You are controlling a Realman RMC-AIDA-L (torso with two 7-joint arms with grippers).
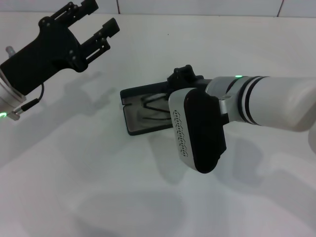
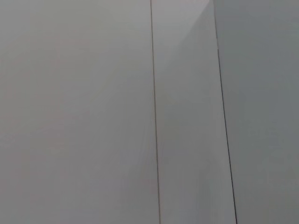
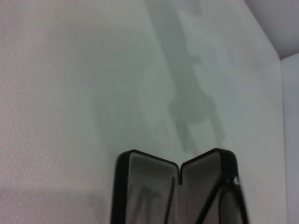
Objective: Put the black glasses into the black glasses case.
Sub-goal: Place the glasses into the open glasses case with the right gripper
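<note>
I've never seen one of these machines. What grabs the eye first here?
The big white right arm reaches in from the right, its right gripper over the open black glasses case mid-table, blocking part of it. Thin black glasses are held in the right gripper, just above the case. At the far left, the left gripper hangs raised with its fingers open, holding nothing.

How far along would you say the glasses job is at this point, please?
Nearly done: the black glasses case lies open on the table, and the black glasses are still held just above it. The right gripper is over the case, its fingers hidden. The left gripper is raised aside, open. Closing the case may remain.
</note>
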